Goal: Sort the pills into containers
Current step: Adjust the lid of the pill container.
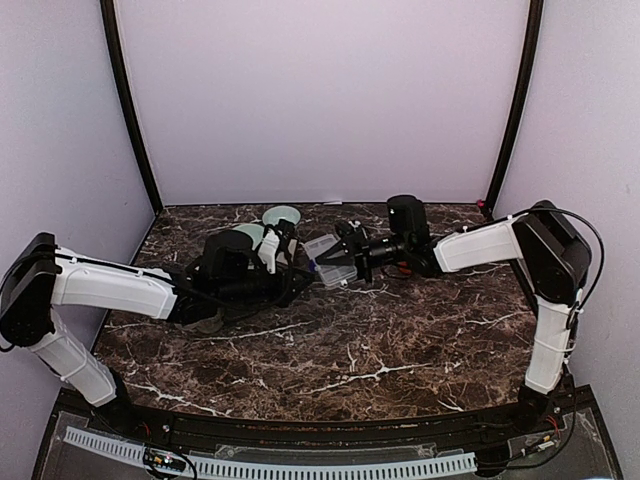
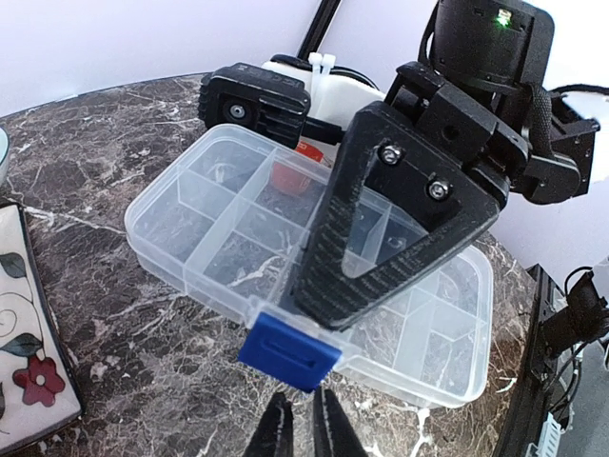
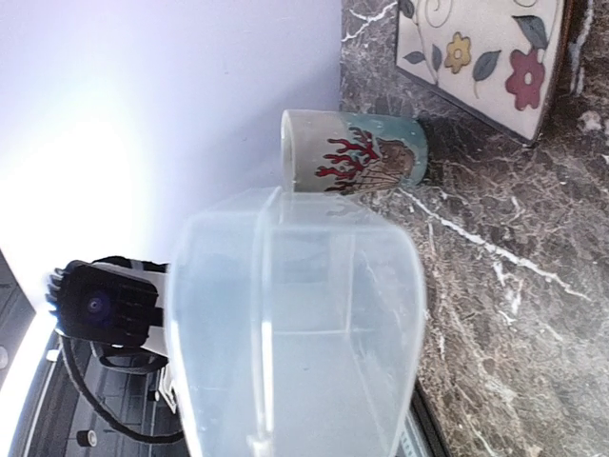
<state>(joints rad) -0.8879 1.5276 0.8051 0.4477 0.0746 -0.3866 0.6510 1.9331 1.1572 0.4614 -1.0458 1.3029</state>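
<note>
The clear organiser box (image 2: 219, 228), with its grid of containers and its lid down, is held tilted above the table's middle (image 1: 322, 250). My right gripper (image 1: 338, 262) is shut on it, one black finger (image 2: 381, 219) lying across the lid. In the right wrist view the box (image 3: 304, 333) takes up the middle and hides the fingers. A blue latch (image 2: 288, 352) sits on the box's near edge. My left gripper (image 2: 302, 424) is just below that latch, shut to a thin slit and holding nothing. Something red (image 2: 285, 176) shows through a far cell. I see no pills plainly.
Two pale green bowls (image 1: 282, 215) (image 1: 250, 233) stand behind the left arm. A cream mug with red coral print (image 3: 352, 162) is beside the box. A floral tile (image 2: 19, 333) (image 3: 485, 57) lies to the left. Purple walls close in three sides.
</note>
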